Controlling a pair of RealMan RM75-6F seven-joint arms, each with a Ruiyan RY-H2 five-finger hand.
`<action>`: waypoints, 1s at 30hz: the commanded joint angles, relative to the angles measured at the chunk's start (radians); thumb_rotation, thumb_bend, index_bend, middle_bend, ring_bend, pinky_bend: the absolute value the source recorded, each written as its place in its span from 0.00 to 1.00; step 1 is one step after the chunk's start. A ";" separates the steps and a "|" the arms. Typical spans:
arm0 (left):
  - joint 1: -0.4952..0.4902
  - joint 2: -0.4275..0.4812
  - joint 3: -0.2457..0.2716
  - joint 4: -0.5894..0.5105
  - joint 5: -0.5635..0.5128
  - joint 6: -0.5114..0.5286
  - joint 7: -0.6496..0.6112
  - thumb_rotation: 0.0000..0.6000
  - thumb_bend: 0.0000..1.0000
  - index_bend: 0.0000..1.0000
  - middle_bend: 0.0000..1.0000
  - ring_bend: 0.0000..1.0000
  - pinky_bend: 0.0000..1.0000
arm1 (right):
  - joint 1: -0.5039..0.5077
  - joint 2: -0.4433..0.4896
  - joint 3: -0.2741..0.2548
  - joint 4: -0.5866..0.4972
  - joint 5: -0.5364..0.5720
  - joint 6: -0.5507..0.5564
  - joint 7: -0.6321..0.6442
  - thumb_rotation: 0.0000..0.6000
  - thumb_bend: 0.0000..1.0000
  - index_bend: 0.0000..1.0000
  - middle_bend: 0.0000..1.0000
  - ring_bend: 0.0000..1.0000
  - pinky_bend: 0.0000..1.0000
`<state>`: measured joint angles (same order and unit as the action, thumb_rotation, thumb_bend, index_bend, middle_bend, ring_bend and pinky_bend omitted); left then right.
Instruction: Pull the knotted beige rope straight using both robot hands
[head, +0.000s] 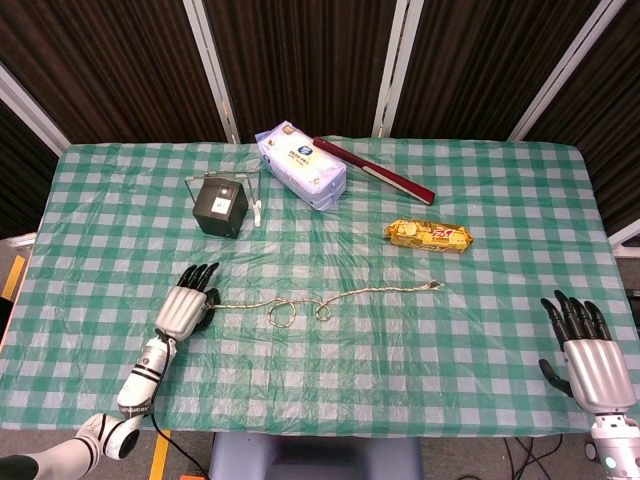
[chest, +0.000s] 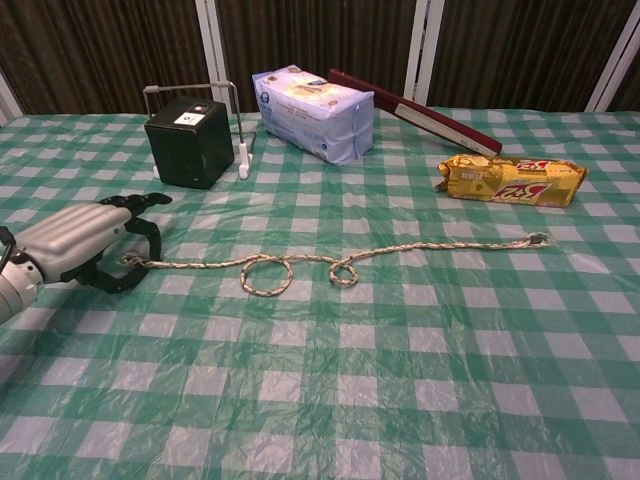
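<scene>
The beige rope (head: 350, 295) (chest: 400, 250) lies across the middle of the green checked cloth, with two small loops (chest: 266, 273) left of its centre. My left hand (head: 188, 301) (chest: 88, 244) is at the rope's left end (chest: 130, 262). Its fingers (chest: 140, 215) arch over that end with the thumb below, closed together on the rope. My right hand (head: 589, 357) hovers open with spread fingers at the table's front right corner, far from the rope's right end (head: 436, 285). The chest view does not show it.
A black box with a wire handle (head: 221, 208) (chest: 188, 143) stands behind the left hand. A blue-white tissue pack (head: 300, 164), a dark red flat case (head: 380, 173) and a yellow biscuit pack (head: 428, 235) (chest: 512, 180) lie further back.
</scene>
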<state>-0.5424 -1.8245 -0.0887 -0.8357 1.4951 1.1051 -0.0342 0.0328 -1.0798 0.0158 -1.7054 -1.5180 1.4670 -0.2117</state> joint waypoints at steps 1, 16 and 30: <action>-0.004 -0.006 0.002 0.010 0.000 0.003 -0.009 1.00 0.44 0.55 0.00 0.00 0.09 | 0.001 -0.001 0.001 0.001 0.004 -0.003 -0.003 1.00 0.37 0.00 0.00 0.00 0.00; 0.006 0.019 0.019 -0.022 0.018 0.073 -0.017 1.00 0.44 0.62 0.01 0.00 0.09 | 0.033 -0.027 0.005 0.022 -0.013 -0.037 -0.003 1.00 0.37 0.00 0.00 0.00 0.00; 0.032 0.072 0.035 -0.120 0.022 0.110 0.022 1.00 0.44 0.63 0.02 0.00 0.09 | 0.410 -0.220 0.203 0.185 0.180 -0.438 -0.199 1.00 0.36 0.36 0.00 0.00 0.00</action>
<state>-0.5113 -1.7541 -0.0544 -0.9544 1.5167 1.2135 -0.0131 0.3539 -1.2228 0.1634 -1.5994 -1.4215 1.1193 -0.3397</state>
